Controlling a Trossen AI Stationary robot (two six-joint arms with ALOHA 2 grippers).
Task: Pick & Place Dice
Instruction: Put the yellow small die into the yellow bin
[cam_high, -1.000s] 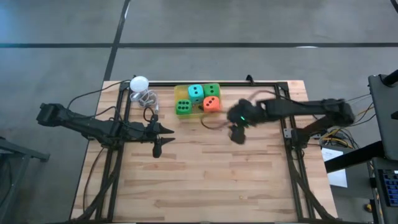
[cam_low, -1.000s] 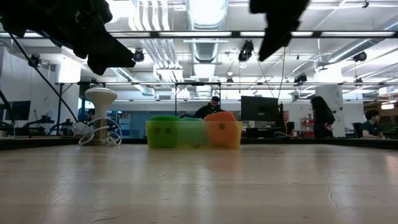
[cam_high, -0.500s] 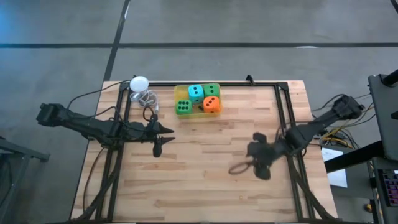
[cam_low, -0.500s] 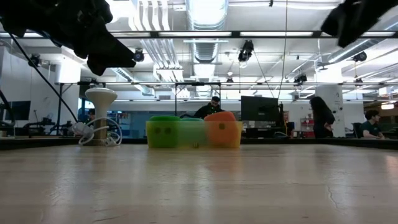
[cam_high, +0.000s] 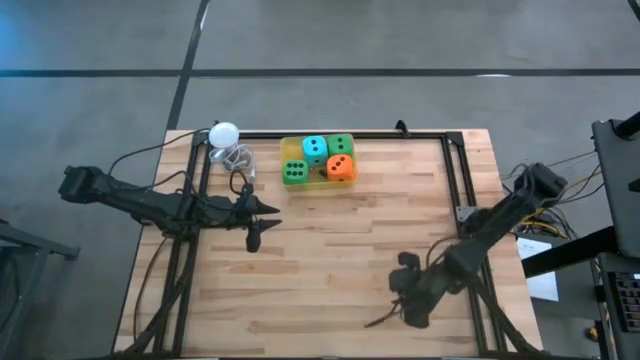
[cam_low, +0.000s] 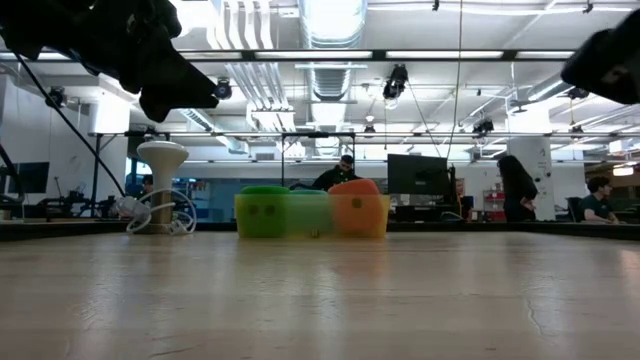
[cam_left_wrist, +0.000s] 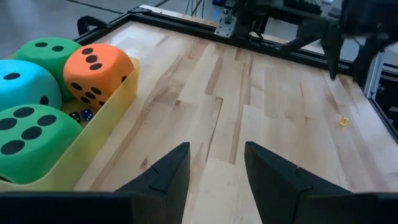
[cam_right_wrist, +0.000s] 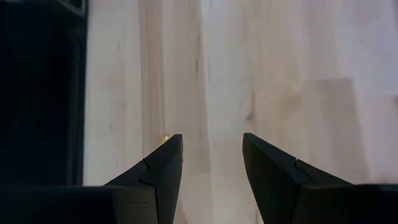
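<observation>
Four dice sit together in a shallow yellow tray near the table's far edge: two green, one teal, one orange. The left wrist view shows the orange die, the teal one and a green one resting on the tray floor. My left gripper hovers open just in front of the tray, toward the table's left. My right gripper is open above bare wood near the table's near right corner, far from the dice.
A white ball on a stand with a coiled white cable stands left of the tray. Black frame rails run along the table's sides and far edge. A small yellow bit lies on the wood. People show in the room behind.
My right arm has swung away from the tray, from beside the orange die toward the table's near right corner, and has turned downward as it went. The dice and my left arm have kept still.
</observation>
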